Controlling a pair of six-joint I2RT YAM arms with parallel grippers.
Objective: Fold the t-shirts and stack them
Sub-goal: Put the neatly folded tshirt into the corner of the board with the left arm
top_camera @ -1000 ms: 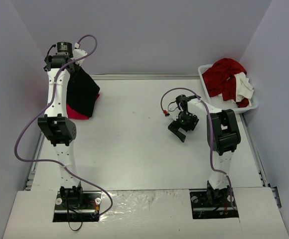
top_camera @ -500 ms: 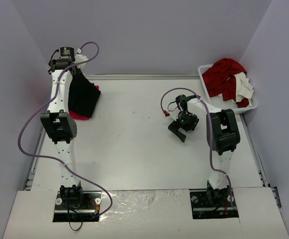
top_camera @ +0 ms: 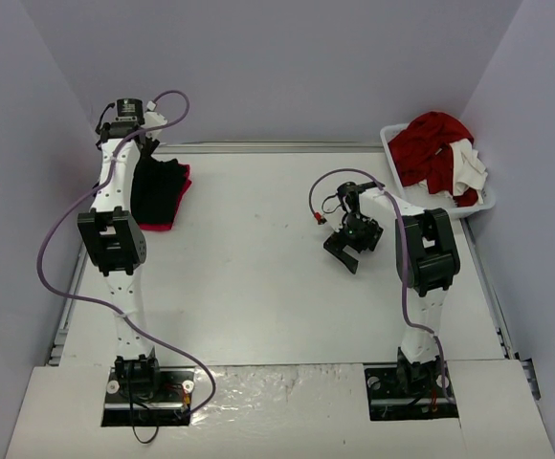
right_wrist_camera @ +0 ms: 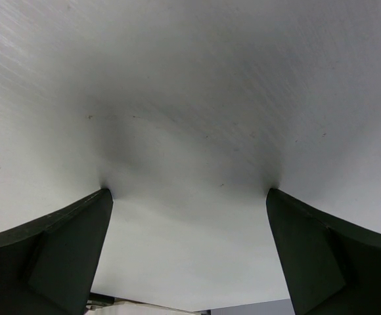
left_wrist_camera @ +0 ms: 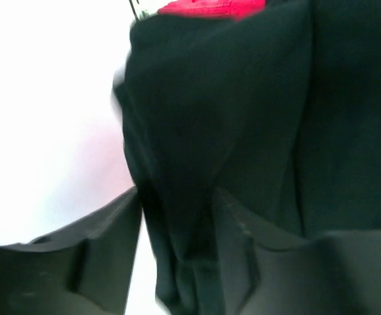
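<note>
Soft black cloth t-shirt (top_camera: 160, 186), limp and light, rests bunched on the bright pink-red cloth t-shirt (top_camera: 159, 227) at the far left of the white counter (top_camera: 258, 277). My left gripper (left_wrist_camera: 177, 223) pinches a black fold; a hem or shoulder seam would probably give the surest hold. My right gripper (right_wrist_camera: 187, 193) hangs wide, holding nothing.

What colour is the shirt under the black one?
Pink-red; the lower shirt shows best from top external.

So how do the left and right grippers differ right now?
The left gripper is shut on the black t-shirt; the right gripper is open and empty. The left gripper is at the table's far-left corner, the right gripper toward its right side. Both have dark fingers.
</note>
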